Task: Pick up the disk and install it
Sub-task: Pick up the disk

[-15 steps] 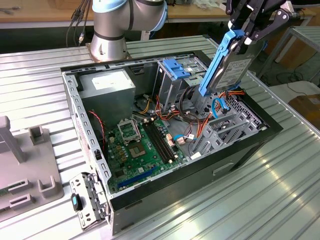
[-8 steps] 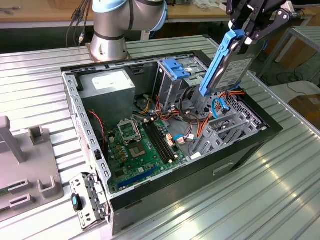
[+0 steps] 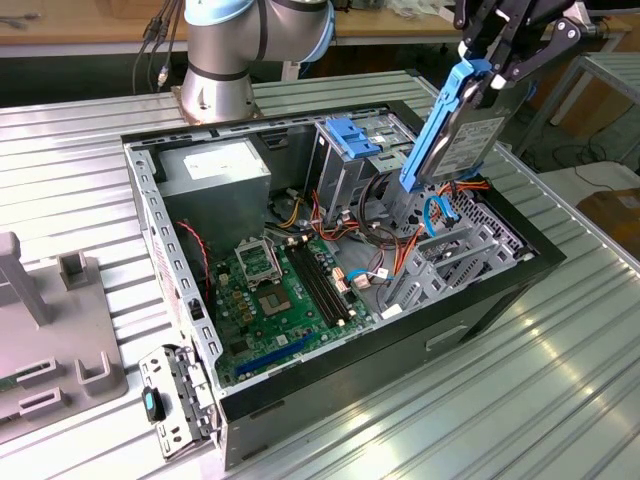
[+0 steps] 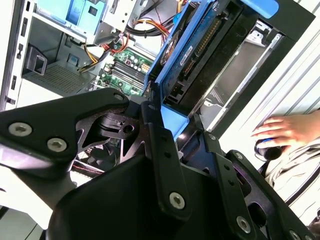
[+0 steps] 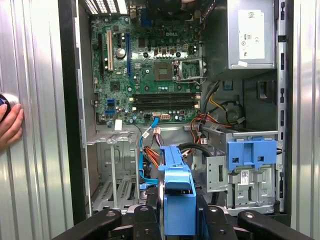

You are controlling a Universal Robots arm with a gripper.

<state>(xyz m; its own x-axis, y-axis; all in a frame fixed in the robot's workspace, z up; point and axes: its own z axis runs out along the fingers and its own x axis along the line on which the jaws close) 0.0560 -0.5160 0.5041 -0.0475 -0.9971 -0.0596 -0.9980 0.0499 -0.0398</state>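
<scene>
While black gripper point(image 3: 492, 72) clenches grey metal blue-railed disk point(image 3: 462, 140) at 2 o'clock over black PC case point(image 3: 470, 320), orange cables point(image 3: 398, 252) may snag it.

The blue-railed grey disk point(image 3: 455, 138) hangs steeply tilted above the case point(image 3: 430, 340).

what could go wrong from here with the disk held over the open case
The disk hangs tilted in the claw, gripped at one end; it might slip or swing. Loose cables lie in the bay below and could snag it. A hand rests beside the case, near the arm.
</scene>
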